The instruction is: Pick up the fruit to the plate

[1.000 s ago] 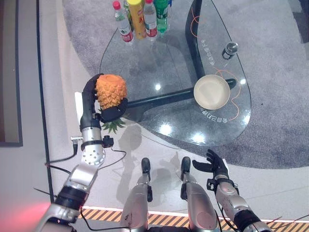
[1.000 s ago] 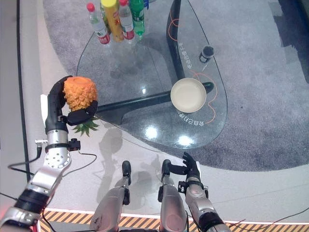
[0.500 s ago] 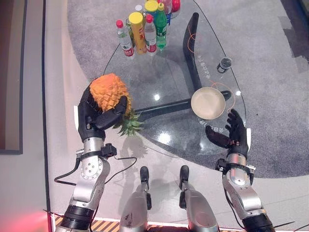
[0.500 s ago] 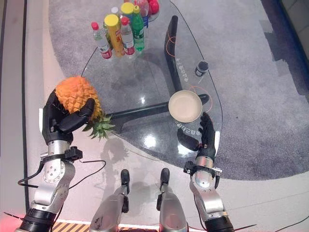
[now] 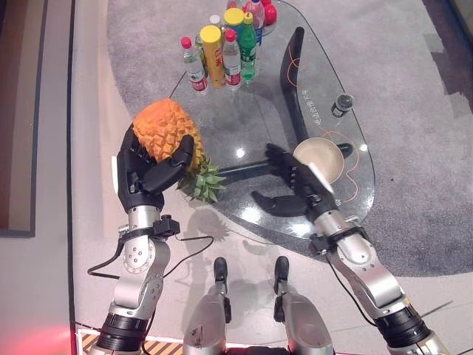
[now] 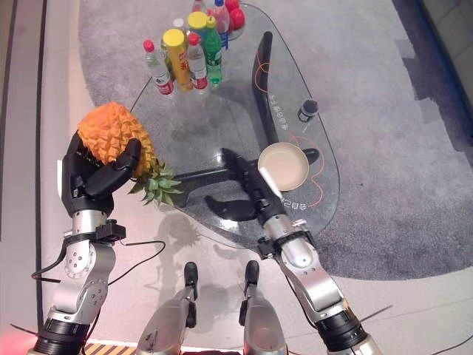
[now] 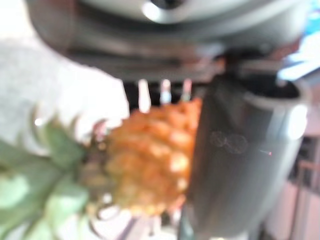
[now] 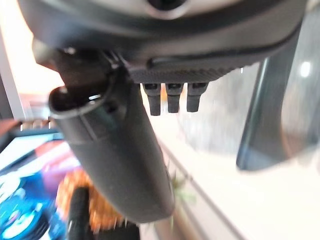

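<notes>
The left hand (image 5: 148,174) is curled round a pineapple (image 5: 165,137), holding it in the air beside the glass counter's (image 5: 222,111) near-left edge, leafy crown pointing down. The right hand (image 5: 299,181) reaches over the counter with straight, spread fingers, just beside the cream plate (image 5: 319,158). Bottles (image 5: 222,52) cluster at the far end.

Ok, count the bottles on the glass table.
At least 5 bottles, bunched at the table's far left end: red-capped clear, yellow, red-capped, green, another yellow-capped behind. More may be hidden behind.
</notes>
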Robot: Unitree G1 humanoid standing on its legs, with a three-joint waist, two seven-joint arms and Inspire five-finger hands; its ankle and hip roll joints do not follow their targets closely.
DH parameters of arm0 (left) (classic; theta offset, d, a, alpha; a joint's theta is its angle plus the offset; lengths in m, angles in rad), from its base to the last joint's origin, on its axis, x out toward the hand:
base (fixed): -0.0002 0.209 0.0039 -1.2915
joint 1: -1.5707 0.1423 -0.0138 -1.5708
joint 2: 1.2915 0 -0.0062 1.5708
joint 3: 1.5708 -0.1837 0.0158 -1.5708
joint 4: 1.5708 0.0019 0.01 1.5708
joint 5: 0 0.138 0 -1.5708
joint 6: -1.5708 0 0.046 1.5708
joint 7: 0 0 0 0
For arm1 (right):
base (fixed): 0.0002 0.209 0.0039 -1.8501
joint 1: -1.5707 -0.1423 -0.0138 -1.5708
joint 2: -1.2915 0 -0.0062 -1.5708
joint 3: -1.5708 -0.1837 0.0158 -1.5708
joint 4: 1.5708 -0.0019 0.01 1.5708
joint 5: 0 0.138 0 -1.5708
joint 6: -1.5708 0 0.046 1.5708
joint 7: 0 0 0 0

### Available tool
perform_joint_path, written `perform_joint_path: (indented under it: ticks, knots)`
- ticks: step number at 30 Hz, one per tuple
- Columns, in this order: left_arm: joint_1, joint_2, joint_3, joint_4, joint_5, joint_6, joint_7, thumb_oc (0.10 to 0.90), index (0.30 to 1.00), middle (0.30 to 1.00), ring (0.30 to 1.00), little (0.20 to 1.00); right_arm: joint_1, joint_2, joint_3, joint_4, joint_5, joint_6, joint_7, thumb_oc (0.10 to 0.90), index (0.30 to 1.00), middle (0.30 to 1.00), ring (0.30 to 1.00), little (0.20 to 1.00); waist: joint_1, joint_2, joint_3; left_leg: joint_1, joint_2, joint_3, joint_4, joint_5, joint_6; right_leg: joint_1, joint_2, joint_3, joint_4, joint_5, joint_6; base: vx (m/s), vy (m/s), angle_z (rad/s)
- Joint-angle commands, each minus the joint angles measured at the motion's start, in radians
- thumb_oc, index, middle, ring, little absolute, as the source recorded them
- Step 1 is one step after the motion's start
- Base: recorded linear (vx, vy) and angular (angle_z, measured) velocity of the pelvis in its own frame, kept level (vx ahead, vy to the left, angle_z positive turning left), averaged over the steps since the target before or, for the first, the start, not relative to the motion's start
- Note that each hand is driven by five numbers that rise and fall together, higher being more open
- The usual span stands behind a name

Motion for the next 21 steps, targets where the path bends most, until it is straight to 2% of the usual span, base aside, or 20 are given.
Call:
perform_joint_path:
  ticks: [1, 3, 11, 13, 17, 21]
  knots:
    - [-0.075, 0.056, -0.009, -0.107, 0.080, -0.135, -0.017, 0.100, 0.300, 0.300, 0.300, 0.200, -0.055, 0.025, 0.033, -0.162, 0.162, -0.086, 0.062, 0.800, 0.900, 0.900, 0.900, 0.900, 0.011, -0.032, -0.143, -0.055, -0.047, -0.067, 0.128, -0.048, 0.025, 0.025, 0.007, 0.001, 0.074, -0.074, -0.045, 0.03, -0.025, 0.04]
    - [-0.089, 0.064, -0.027, -0.107, 0.078, -0.133, -0.030, 0.100, 0.300, 0.300, 0.300, 0.200, -0.084, 0.039, 0.053, -0.163, 0.202, -0.107, 0.049, 0.800, 0.900, 0.900, 0.900, 0.900, 0.015, -0.031, -0.144, -0.057, -0.048, -0.069, 0.133, -0.051, 0.025, 0.025, 0.007, 0.001, 0.076, -0.076, -0.045, 0.02, -0.020, 0.05]
    - [-0.120, 0.073, -0.076, -0.122, 0.083, -0.114, -0.060, 0.100, 0.300, 0.300, 0.300, 0.200, -0.147, 0.074, 0.079, -0.167, 0.172, -0.122, -0.026, 0.800, 0.900, 0.900, 0.900, 0.900, 0.020, -0.026, -0.145, -0.057, -0.049, -0.069, 0.137, -0.054, 0.027, 0.024, 0.006, 0.004, 0.078, -0.076, -0.041, 0.00, 0.000, 0.00]
    - [-0.126, 0.073, -0.105, -0.134, 0.102, -0.099, -0.076, 0.100, 0.300, 0.300, 0.300, 0.200, -0.173, 0.086, 0.086, -0.155, 0.097, -0.132, -0.116, 0.800, 0.900, 0.900, 0.900, 0.900, 0.020, -0.022, -0.146, -0.053, -0.051, -0.068, 0.132, -0.054, 0.031, 0.025, 0.006, 0.006, 0.077, -0.076, -0.041, 0.00, 0.000, 0.00]
    - [-0.130, 0.072, -0.129, -0.138, 0.109, -0.087, -0.087, 0.100, 0.300, 0.300, 0.300, 0.200, -0.187, 0.092, 0.085, -0.136, 0.012, -0.153, -0.213, 0.800, 0.900, 0.900, 0.900, 0.900, 0.020, -0.015, -0.141, -0.054, -0.051, -0.066, 0.132, -0.053, 0.032, 0.023, 0.004, 0.005, 0.076, -0.074, -0.042, 0.00, 0.008, 0.00]
    - [-0.129, 0.074, -0.142, -0.145, 0.135, -0.094, -0.088, 0.100, 0.300, 0.300, 0.300, 0.200, -0.195, 0.106, 0.070, -0.131, 0.027, -0.138, -0.255, 0.800, 0.900, 0.900, 0.900, 0.900, 0.016, -0.004, -0.130, -0.057, -0.054, -0.065, 0.129, -0.052, 0.033, 0.017, 0.001, 0.010, 0.077, -0.073, -0.041, -0.02, 0.036, -0.01]
